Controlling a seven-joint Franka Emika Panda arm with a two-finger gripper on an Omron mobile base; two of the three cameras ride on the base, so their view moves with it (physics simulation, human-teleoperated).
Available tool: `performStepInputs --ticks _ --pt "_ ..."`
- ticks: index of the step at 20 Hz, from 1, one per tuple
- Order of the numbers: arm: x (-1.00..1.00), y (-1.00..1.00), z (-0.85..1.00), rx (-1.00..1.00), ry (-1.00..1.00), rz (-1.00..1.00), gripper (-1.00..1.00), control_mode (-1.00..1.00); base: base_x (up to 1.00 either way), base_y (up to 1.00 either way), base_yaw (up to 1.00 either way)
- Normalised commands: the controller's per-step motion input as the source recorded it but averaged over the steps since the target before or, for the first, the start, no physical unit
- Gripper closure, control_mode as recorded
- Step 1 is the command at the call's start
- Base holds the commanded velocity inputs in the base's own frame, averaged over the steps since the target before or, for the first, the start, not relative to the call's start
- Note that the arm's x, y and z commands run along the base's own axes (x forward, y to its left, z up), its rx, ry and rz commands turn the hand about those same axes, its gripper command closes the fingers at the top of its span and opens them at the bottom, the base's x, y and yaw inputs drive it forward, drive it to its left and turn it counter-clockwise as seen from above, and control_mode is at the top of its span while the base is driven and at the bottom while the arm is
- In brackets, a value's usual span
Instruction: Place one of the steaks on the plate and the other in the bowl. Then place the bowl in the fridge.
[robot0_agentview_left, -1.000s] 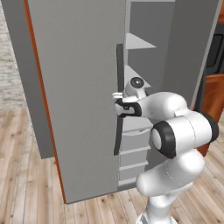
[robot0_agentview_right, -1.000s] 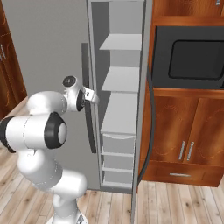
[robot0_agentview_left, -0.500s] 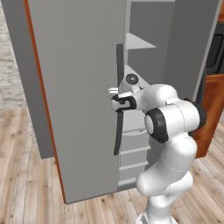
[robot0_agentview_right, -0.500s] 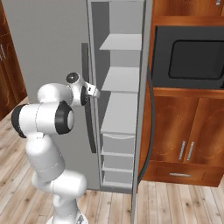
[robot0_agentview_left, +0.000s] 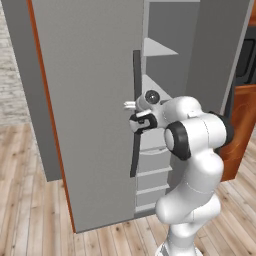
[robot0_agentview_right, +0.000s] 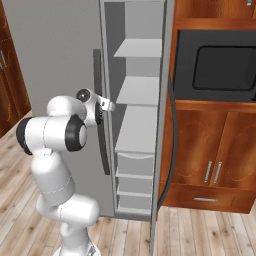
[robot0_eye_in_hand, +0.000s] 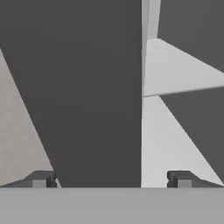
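The tall grey fridge (robot0_agentview_left: 90, 100) stands in front of me, its right door swung open on pale shelves (robot0_agentview_right: 140, 90). My gripper (robot0_agentview_left: 134, 114) is open at the long dark handle (robot0_agentview_left: 136, 70) of the left door, about halfway up, with one finger on each side of it. Seen from the right base view, the gripper (robot0_agentview_right: 107, 105) pokes past the handle (robot0_agentview_right: 105, 150) toward the shelves. In the hand view the gripper (robot0_eye_in_hand: 110, 179) has the dark handle (robot0_eye_in_hand: 96, 87) wide and close between its fingertips (robot0_eye_in_hand: 39, 179). The steaks, plate and bowl are out of view.
The fridge's right door (robot0_agentview_right: 167, 125) hangs open edge-on beside brown wooden cabinets (robot0_agentview_right: 210, 170) and a black microwave (robot0_agentview_right: 220, 67). Drawers (robot0_agentview_right: 135, 165) fill the fridge's lower part. A wooden floor (robot0_agentview_left: 30, 210) lies to the left of the closed left door.
The arm's elbow has lifted and folded in closer to the fridge door. The hand has stayed at the handle, jaws still wide. The door has not visibly moved.
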Motion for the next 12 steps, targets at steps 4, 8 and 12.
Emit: performStepInputs --ticks 4,8,12 --pt "0.21 0.01 0.01 -0.01 0.03 0.00 1.00 -1.00 0.00 0.00 0.00" --pt "0.00 0.00 0.01 -0.01 0.00 0.00 1.00 -1.00 0.00 0.00 0.00" --pt "-0.27 0.08 0.29 -0.07 0.00 -0.03 1.00 -1.00 0.00 0.00 0.00"
